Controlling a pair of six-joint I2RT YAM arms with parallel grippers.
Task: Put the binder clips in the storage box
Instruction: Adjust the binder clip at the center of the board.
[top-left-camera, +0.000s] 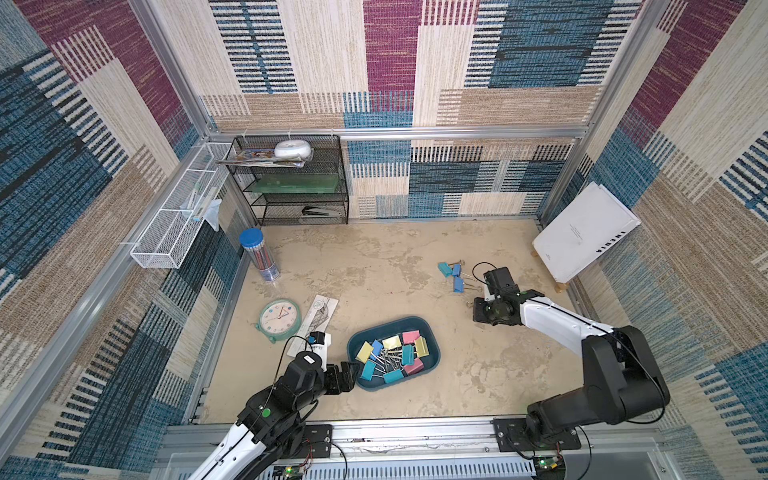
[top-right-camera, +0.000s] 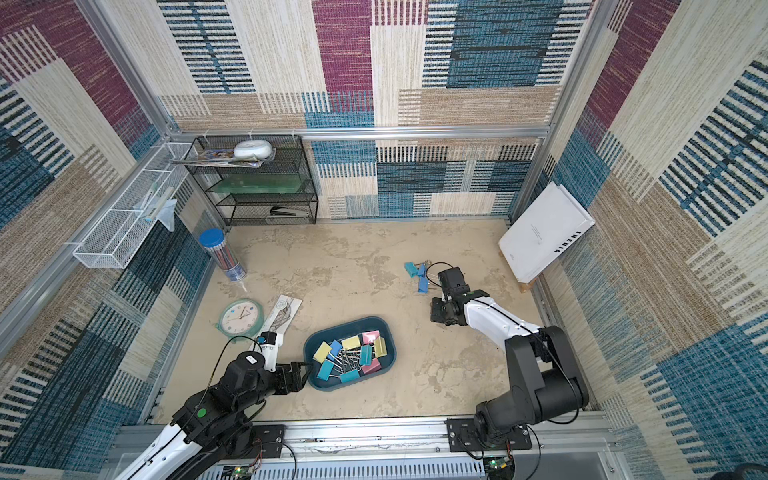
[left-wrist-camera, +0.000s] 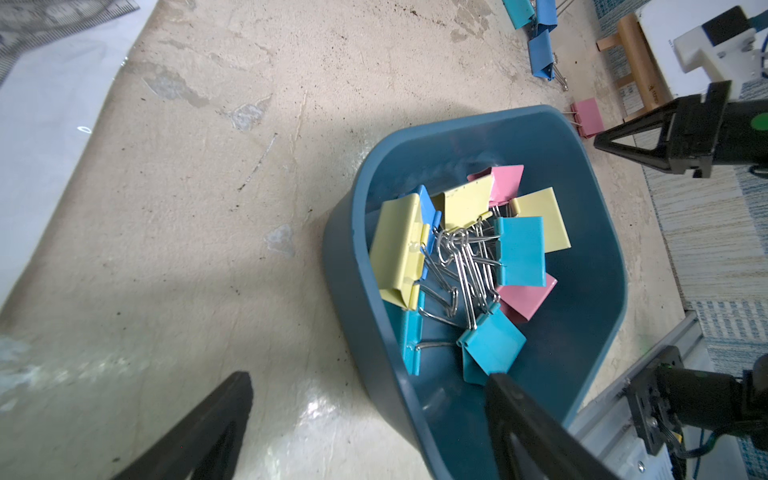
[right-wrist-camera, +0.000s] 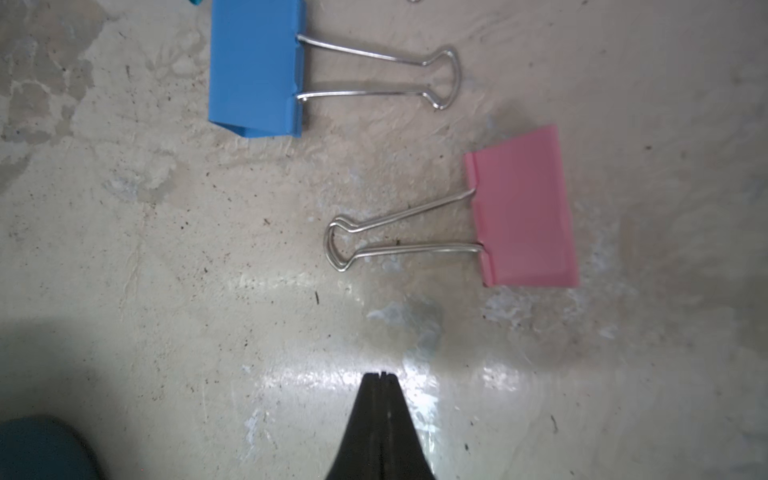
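The dark teal storage box (top-left-camera: 434, 362) (top-right-camera: 390, 357) sits at the front middle of the table and holds several pink, yellow, blue and teal binder clips (top-left-camera: 395, 353) (left-wrist-camera: 465, 257). My left gripper (top-left-camera: 351, 374) (left-wrist-camera: 370, 376) is open at the box's left end, one finger inside the box (left-wrist-camera: 345, 257) and one outside. Three blue and teal clips (top-left-camera: 455, 276) (top-right-camera: 420, 276) lie on the table at the right rear. My right gripper (top-left-camera: 478, 309) (right-wrist-camera: 380, 374) is shut and empty, just short of a pink clip (right-wrist-camera: 523, 208) lying beside a blue clip (right-wrist-camera: 255, 66).
A round clock (top-left-camera: 279, 320) and a ruler (top-left-camera: 316, 318) lie left of the box. A pencil tube (top-left-camera: 259, 255), a black mesh rack (top-left-camera: 291, 178) and a white wire basket (top-left-camera: 178, 216) stand at the back left. A white book on a stand (top-left-camera: 586, 232) leans at the right.
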